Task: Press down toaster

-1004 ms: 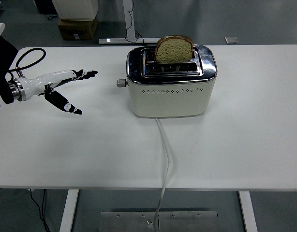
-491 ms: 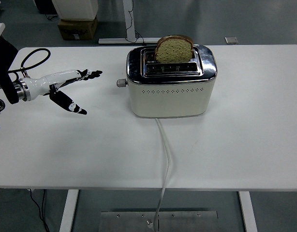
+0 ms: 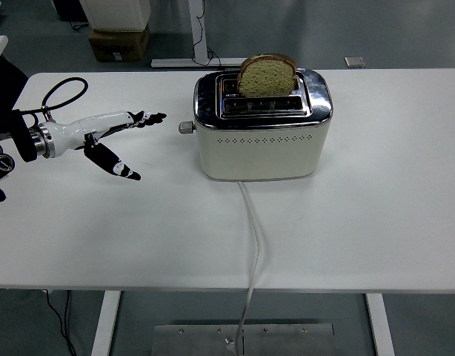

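A cream toaster with a chrome top stands at the middle back of the white table. A slice of brown bread sticks up out of its rear slot. Its lever knob juts from the left end, raised. My left hand hovers over the table left of the toaster, fingers spread and pointing right, thumb hanging down, holding nothing. The fingertips are a short gap left of the knob and slightly above it. My right hand is out of view.
The toaster's white cord runs from its front down over the table's near edge. A black cable loop arcs above my left wrist. A cardboard box sits on the floor beyond the table.
My left hand has moved steadily to the right toward the toaster's lever knob, staying open. The toaster and bread have not moved.
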Action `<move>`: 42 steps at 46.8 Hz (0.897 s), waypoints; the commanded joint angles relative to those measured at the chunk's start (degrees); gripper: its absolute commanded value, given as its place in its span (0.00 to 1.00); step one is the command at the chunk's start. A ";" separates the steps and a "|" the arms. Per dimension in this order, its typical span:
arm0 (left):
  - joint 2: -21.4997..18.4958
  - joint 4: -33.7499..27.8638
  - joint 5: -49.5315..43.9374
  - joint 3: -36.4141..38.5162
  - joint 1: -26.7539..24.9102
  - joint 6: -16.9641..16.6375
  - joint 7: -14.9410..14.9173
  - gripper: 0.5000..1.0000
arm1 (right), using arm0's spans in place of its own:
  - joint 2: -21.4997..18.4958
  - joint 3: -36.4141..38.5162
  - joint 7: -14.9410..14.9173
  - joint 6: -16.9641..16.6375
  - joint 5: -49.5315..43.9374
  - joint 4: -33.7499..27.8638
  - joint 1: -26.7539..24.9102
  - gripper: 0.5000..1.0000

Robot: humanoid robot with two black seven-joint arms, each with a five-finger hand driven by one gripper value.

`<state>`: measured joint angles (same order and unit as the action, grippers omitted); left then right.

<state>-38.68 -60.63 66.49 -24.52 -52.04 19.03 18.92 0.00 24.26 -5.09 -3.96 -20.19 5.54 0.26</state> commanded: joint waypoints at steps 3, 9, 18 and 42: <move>0.09 -0.02 0.04 0.00 -0.08 -0.04 -0.02 1.00 | 0.00 0.00 -0.01 0.00 0.06 0.00 0.00 1.00; 0.00 -0.02 0.13 0.09 0.09 -0.04 -0.02 1.00 | 0.00 0.00 0.08 0.00 0.06 0.00 0.00 1.00; 0.00 0.16 0.13 0.09 0.00 -0.04 -0.02 1.00 | 0.00 0.00 -0.01 0.00 0.06 0.00 0.00 1.00; 2.99 0.77 0.04 0.09 0.27 -0.22 -0.02 1.00 | 0.00 0.08 -0.01 0.00 -0.02 0.00 0.00 1.00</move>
<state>-36.14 -59.90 66.54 -24.43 -51.82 18.87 18.89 0.00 24.26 -5.09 -3.95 -20.22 5.53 0.26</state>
